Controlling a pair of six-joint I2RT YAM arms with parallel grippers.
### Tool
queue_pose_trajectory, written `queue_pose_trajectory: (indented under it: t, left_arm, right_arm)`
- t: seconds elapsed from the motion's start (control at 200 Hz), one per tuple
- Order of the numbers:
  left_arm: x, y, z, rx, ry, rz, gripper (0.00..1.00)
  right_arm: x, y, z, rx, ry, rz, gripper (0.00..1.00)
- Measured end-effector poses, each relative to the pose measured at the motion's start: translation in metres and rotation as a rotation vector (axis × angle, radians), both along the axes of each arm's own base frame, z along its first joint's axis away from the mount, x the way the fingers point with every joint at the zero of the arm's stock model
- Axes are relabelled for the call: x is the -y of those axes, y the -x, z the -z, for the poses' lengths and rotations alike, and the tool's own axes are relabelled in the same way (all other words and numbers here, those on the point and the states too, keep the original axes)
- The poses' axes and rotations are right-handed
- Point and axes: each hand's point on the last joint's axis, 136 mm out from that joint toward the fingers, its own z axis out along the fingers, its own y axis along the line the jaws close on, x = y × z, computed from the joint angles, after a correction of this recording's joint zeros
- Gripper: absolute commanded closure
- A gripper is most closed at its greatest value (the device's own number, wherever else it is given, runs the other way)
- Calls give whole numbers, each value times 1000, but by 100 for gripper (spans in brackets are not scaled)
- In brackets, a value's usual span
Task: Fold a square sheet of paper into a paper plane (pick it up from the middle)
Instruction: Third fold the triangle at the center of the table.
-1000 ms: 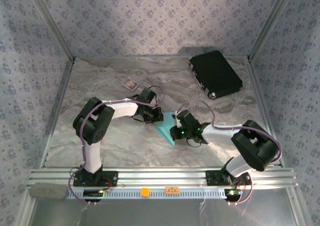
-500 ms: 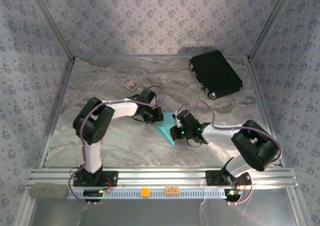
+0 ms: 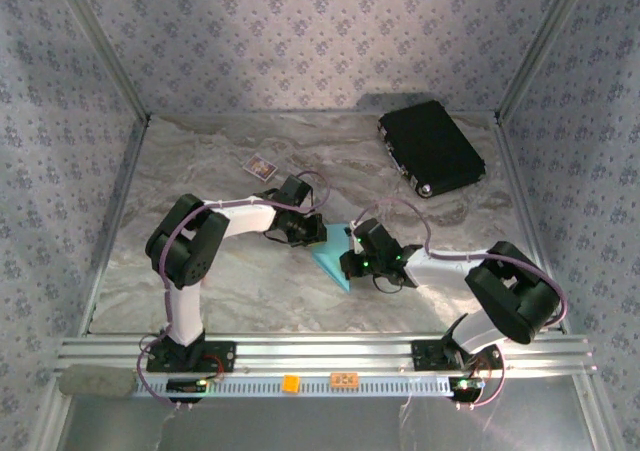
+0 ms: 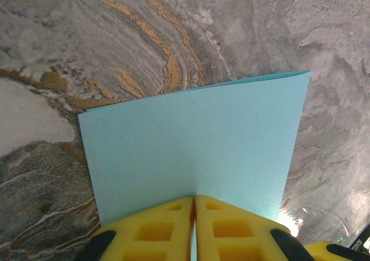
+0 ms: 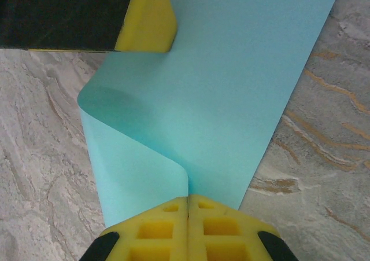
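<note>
Left hand and right hand are each clamped shut on an edge of the paper, which bows between them over the marbled tabletop. The paper looks light, limp and easily creased, so edge pinches suit it. Farther out, a card and a case lie well clear.

Clearly a lab test booth rather than a lived-in room. Boxed in left, right and far by patterned wall panels held in bare aluminium corner posts, floored with a marble-print tabletop. Fronted along the near edge by a slotted aluminium rail with a left arm and a right arm bolted to it side by side.
</note>
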Motion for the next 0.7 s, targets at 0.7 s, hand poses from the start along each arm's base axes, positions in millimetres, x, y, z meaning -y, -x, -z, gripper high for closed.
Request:
queue_pose_trajectory:
  t: [0.7]
  left_arm:
    - [0, 0, 0, 1, 0, 0, 90]
  right_arm:
    - [1, -1, 6, -21, 21, 12, 100]
